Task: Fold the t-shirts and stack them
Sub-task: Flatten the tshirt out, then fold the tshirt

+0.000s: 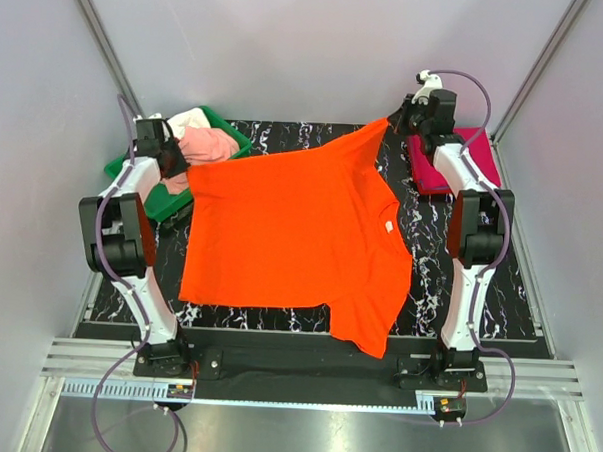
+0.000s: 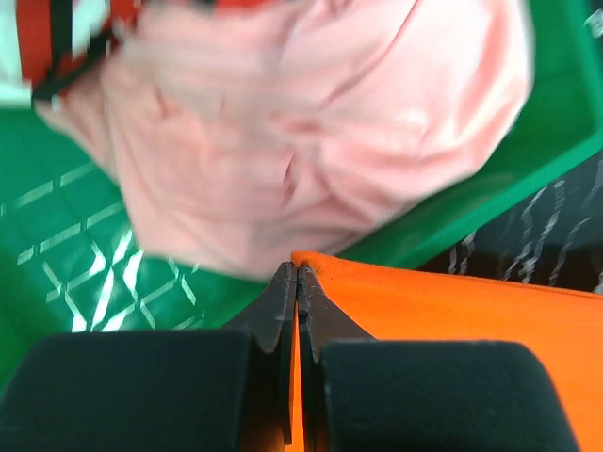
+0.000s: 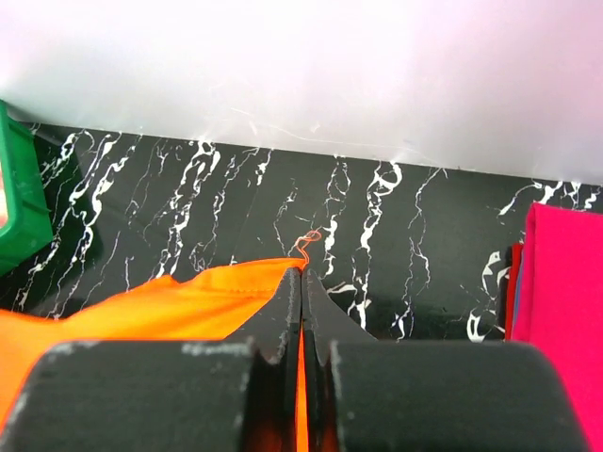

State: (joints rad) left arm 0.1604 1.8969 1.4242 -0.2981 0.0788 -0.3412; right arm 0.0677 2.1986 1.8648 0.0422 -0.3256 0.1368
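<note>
- Both hands are clamped on the orange t-shirt (image 1: 291, 236). The left hand (image 2: 298, 273) pinches its far-left corner, and the right hand (image 3: 301, 275) pinches its far-right tip, likely a sleeve end.
- In both wrist views the jaws are pressed together with only a cloth edge between them. That thin pinch is holding the shirt's far edge up off the table.
- The orange t-shirt is spread across the middle of the surface (image 1: 431, 242), collar toward the right. Its far edge is pulled between the hands, probably to flatten it before the first fold.
- Its near-right sleeve hangs over the surface's near edge and needs pulling in.
- The left hand sits over the green tray (image 1: 124, 166), which holds the pale pink t-shirt (image 2: 311, 122) and the white t-shirt (image 1: 191, 118). I read that as the unfolded queue.
- The magenta t-shirt (image 3: 565, 292) lies flat at far right beside the right hand. It looks folded, so that is the likely stack spot.
- The task is well under way, but the orange one is not folded yet.
</note>
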